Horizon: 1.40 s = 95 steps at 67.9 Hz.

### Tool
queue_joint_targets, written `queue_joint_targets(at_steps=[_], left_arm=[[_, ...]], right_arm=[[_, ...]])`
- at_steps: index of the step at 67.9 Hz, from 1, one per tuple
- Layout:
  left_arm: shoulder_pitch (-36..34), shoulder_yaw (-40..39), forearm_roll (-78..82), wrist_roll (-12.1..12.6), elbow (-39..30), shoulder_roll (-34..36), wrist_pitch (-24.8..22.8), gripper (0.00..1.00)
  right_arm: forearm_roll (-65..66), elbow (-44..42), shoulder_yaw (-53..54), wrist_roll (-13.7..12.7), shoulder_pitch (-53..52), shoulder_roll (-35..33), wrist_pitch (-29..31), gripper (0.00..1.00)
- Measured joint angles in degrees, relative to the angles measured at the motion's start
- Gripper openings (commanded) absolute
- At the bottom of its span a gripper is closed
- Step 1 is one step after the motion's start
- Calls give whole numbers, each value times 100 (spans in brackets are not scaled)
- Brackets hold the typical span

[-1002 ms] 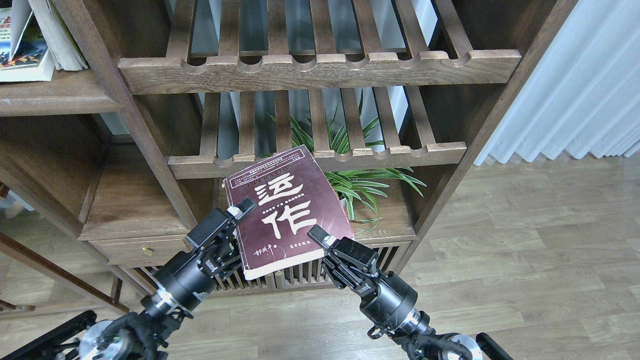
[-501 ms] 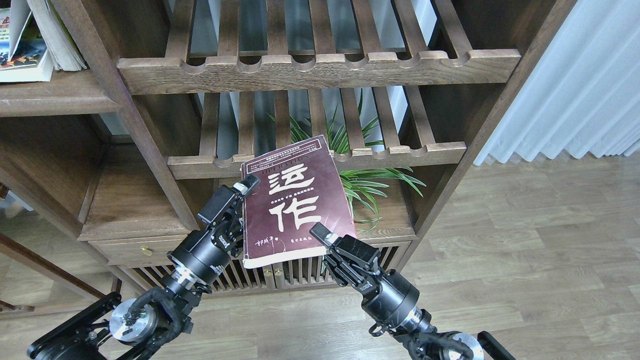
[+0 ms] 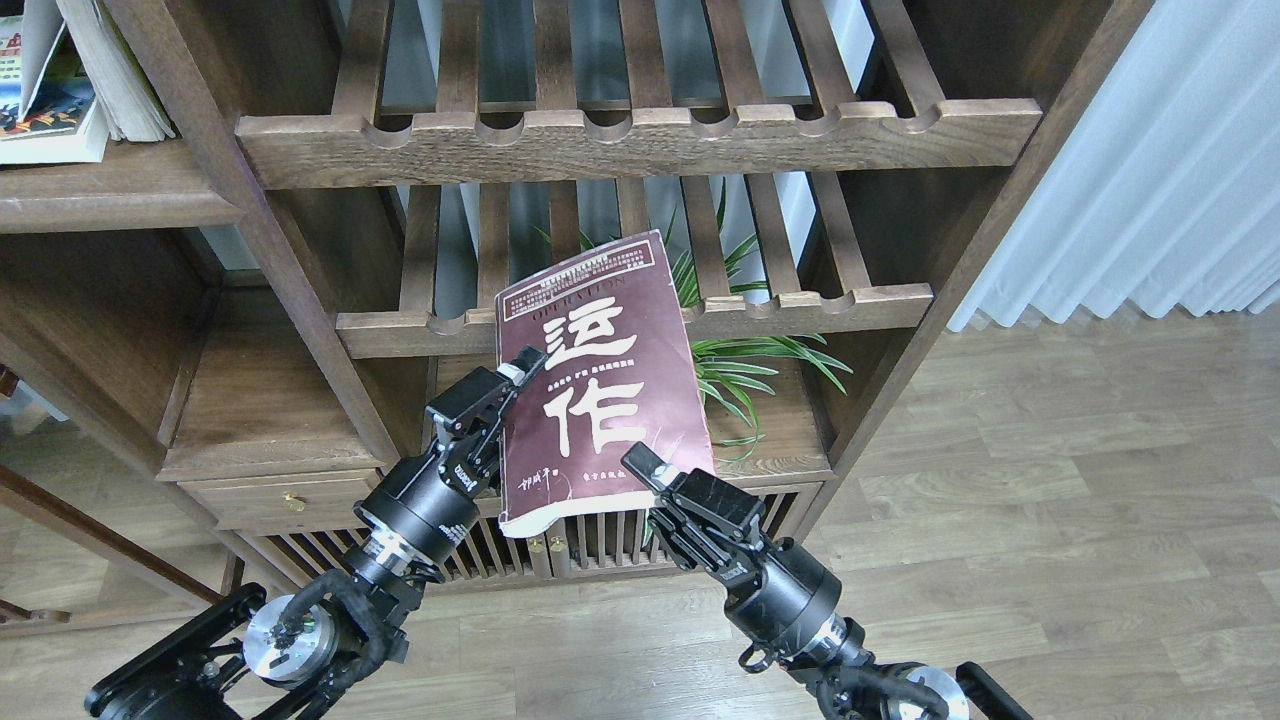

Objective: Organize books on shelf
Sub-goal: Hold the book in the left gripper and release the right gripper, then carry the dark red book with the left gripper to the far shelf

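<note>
The thick maroon book [image 3: 600, 380] with big white Chinese characters is held up in front of the bookcase, cover towards me, top edge against the lower slatted rack. My left gripper [image 3: 512, 388] grips its left edge, one finger on the cover. My right gripper [image 3: 645, 470] grips its lower right corner. The solid dark-brown shelf [image 3: 100, 195] with a rounded front edge is at the upper left. On it lie a white book with a colourful picture [image 3: 45, 110] and a leaning book showing pale page edges [image 3: 115, 75]. No yellow-green cover can be made out.
Two slatted racks with notched front rails [image 3: 640, 135] cross the middle bay. A green spider plant [image 3: 740, 365] stands behind the book on a lower board. A drawer with a brass knob [image 3: 292, 500] is at the lower left. A white curtain [image 3: 1160, 160] hangs on the right, above wooden floor.
The maroon book has risen and turned more upright. My left gripper moved right and up along its left edge. My right gripper has barely moved.
</note>
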<state>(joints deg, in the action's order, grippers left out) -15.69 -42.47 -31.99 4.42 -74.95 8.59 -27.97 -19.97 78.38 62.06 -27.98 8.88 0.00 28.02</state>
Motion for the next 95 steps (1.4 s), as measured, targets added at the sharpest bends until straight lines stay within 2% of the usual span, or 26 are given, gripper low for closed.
queue_joint_targets(at_steps=[4,7,8,11,15,18,26,37,54,55,66,80,95], left_arm=[[8,0,0,9,-29,0,0,0],[16,1,0,35,-47,1,0,0],[20,4,0,44,-54,1,0,0],[53,29,10,76,-89,50,0,0],[107,106,61,131,-154,130,-6,0],[159,114,91,139,-169,238,-6,0],[315,110,194,134,-306,595,-6,0],[607,108,499,122,-624,1460,-5,0],[833,123,657,119,-1424,3462,-3,1],[843,123,720,124,-1515,3845,-3,1],[848,24,895,161,-1605,4893,-3,1],[849,-349,938,326,-1614,6130,-3,2],[845,-1074,940,375,-1613,7019,-3,0]], right_arm=[[7,-2,0,0,8,0,0,16],[20,-9,0,0,14,0,0,30],[28,-11,0,0,16,0,0,59],[114,-33,-1,-11,17,0,-2,76],[302,-142,-14,-22,9,1,-13,92],[497,-241,-15,-22,5,4,-12,100],[969,-518,1,-6,-3,2,-8,100],[1087,-927,4,-1,-3,0,-4,100],[1081,-1280,-138,-1,-21,1,-1,100],[1077,-1316,-153,-1,-28,0,-1,100],[1073,-1471,-172,-1,-116,1,-1,100],[1066,-1655,-304,-1,-249,0,-1,100],[1065,-1771,-319,-2,-404,0,-1,100]])
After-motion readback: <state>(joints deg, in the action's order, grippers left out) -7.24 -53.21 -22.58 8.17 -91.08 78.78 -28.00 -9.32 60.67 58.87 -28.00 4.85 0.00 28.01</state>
